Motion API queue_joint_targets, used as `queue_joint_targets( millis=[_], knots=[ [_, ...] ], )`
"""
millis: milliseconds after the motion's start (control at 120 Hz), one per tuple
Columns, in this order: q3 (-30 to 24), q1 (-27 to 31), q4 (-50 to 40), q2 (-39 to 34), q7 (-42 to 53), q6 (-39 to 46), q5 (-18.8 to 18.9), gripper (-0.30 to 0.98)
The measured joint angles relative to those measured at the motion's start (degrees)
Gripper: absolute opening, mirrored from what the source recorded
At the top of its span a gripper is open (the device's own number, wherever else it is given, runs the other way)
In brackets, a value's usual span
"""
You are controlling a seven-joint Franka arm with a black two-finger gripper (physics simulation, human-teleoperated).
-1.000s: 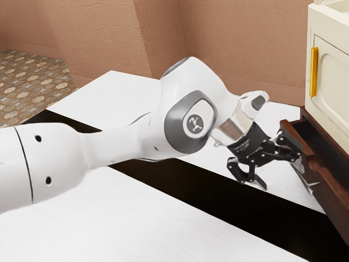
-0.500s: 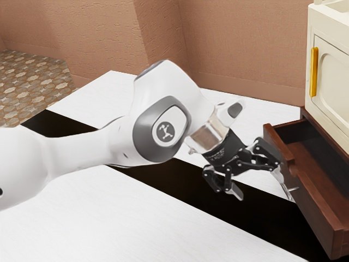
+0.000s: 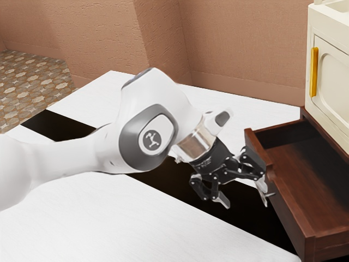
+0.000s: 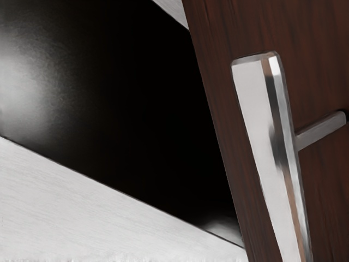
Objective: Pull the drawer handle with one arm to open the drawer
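My gripper [image 3: 244, 202] stands open at the front of the brown drawer [image 3: 286, 218], its two fingers wide apart. One finger is at the drawer front, hooked by the silver handle [image 3: 270, 194]; the other hangs free on the side away from the drawer. The drawer is pulled well out of its cabinet, and its inside is visible. In the wrist view the silver handle [image 4: 267, 147] runs along the dark wood drawer front [image 4: 322, 191], held off it by a post. Exact contact between finger and handle is hard to tell.
A cream cabinet [image 3: 331, 82] with a yellow handle [image 3: 313, 72] stands above the drawer at the exterior view's right. The white table [image 3: 71, 218] has a black strip [image 3: 180, 191] across it, under the arm.
The drawer has slid farther out toward the exterior view's left. My hand has moved back the same way along with its front, the fingers still apart.
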Motion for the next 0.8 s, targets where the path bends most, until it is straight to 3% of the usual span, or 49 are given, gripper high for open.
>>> queue_joint_targets(
  millis=[800],
  knots=[
    [0.02, 3.12, -11.68, -12.03, -0.11, 0.1, 0.34, 0.68]
  ],
)
